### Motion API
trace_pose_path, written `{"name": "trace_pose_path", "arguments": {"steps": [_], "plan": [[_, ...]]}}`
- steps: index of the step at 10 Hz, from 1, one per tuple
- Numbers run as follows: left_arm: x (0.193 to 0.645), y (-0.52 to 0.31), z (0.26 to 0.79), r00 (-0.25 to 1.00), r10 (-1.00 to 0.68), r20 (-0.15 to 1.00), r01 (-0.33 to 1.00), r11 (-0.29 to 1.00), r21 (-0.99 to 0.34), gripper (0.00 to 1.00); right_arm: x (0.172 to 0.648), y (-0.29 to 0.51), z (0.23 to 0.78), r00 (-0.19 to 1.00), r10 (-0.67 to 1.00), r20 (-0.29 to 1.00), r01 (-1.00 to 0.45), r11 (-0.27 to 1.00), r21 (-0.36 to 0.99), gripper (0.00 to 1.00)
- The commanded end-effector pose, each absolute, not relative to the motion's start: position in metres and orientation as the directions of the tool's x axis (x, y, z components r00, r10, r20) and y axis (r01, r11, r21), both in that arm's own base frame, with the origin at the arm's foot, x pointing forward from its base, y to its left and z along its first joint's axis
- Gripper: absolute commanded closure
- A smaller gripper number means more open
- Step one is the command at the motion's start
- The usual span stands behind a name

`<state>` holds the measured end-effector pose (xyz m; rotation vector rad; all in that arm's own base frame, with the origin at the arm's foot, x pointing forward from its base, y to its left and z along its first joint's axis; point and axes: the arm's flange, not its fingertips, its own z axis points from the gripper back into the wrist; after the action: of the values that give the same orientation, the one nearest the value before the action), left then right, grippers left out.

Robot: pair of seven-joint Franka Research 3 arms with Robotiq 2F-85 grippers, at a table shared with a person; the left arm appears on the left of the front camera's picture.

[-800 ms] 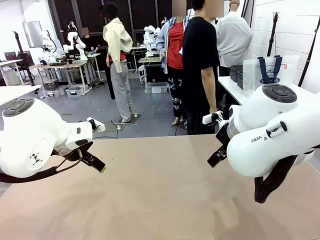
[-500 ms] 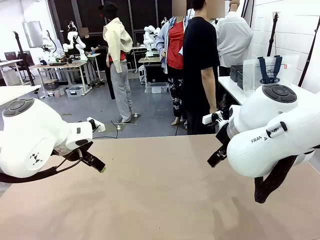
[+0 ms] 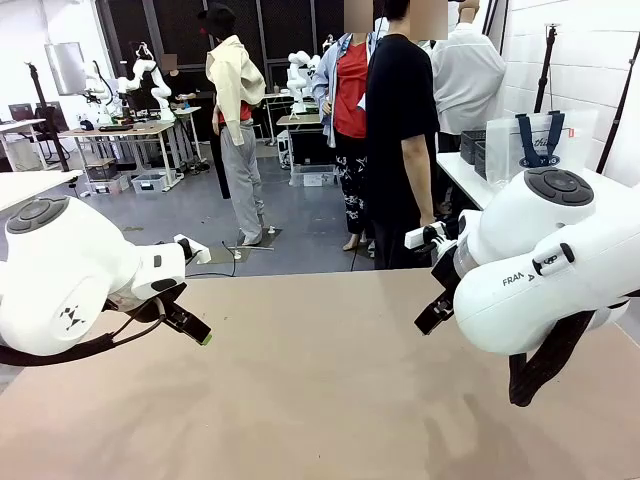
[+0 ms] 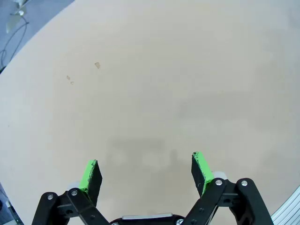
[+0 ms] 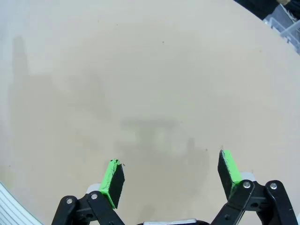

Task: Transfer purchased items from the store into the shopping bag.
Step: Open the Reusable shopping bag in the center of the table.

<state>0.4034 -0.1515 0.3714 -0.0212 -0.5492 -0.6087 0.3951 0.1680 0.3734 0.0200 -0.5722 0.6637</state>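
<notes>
Green pads [image 4: 90,172] of my left claw [image 4: 146,165] stand wide apart with nothing between them. The right claw [image 5: 171,172] is equally released and empty. Both hang over bare tan tabletop [image 4: 154,70], not touching it.

The shopping bag [image 3: 540,145] sits well apart from both claws, on a white side tabletop [image 3: 455,172] at far right, behind my right arm and beside a dark basket [image 3: 472,146]. It stands upright, mouth pointing up and navy handles hanging down, with the broad printed face toward me. Its long axis looks to run across the picture, though the arm hides its base, so I can't tell for sure.

Risks, my guess:
- A long reach to the bag could swing the right elbow into it and tip it over.
- Thin plastic may sag, so the mouth closes and a packet lands outside.
- A person [image 3: 400,130] stands close to that side tabletop, so a fast move could clip a sleeve.
</notes>
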Motion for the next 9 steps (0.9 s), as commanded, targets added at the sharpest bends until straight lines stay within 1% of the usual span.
{"name": "trace_pose_path", "arguments": {"steps": [1, 9], "plan": [[0.4035, -0.1509, 0.3714, 0.683, -0.536, 0.496, 0.547, 0.825, 0.139, 0.0, 0.3951, 0.1679, 0.3734, 0.64, 0.576, 0.508, -0.587, 0.793, -0.16, 0.0], [0.4035, -0.1509, 0.3714, 0.683, -0.536, 0.496, 0.547, 0.825, 0.139, 0.0, 0.3951, 0.1679, 0.3734, 0.64, 0.576, 0.508, -0.587, 0.793, -0.16, 0.0]]}}
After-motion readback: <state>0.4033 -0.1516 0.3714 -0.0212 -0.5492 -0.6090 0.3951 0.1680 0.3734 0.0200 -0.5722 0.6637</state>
